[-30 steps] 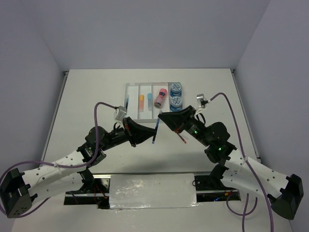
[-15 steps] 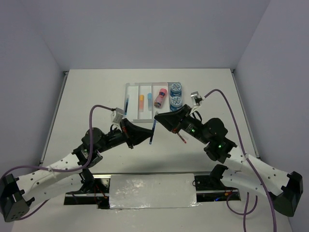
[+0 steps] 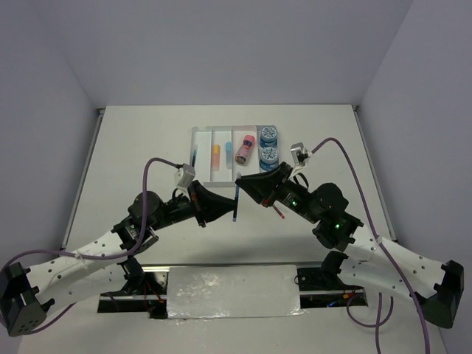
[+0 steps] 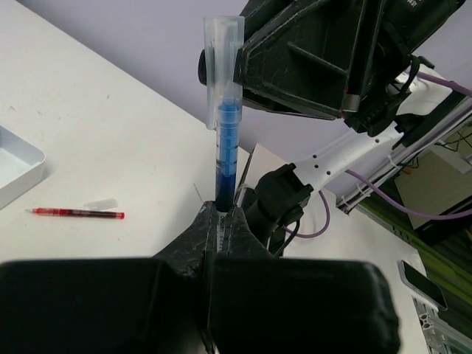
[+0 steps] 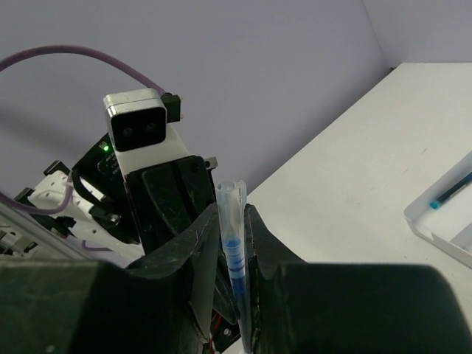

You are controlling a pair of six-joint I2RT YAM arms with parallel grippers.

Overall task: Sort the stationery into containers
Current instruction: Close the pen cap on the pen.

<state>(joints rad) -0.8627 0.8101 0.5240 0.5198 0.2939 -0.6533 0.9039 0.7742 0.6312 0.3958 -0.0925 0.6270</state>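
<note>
The left end effector (image 3: 226,209) is clamped on the lower end of a blue pen (image 3: 235,200), which is held up off the worktop (image 3: 140,140) just in front of the clear tray (image 3: 205,158). The right end effector (image 3: 240,181) is slightly open around the same pen's upper end, at its clear cap (image 4: 223,51), and the pen stands nearly upright between the two tips. In the tray, a second blue pen (image 3: 194,156) lies in the leftmost compartment. An orange highlighter (image 3: 216,153) is in the next, a pink cylinder (image 3: 244,150) in the third, and two blue rolls (image 3: 268,135) sit at the right end. A red pen (image 4: 77,213) lies on the worktop near the tray, beneath the right arm.
</note>
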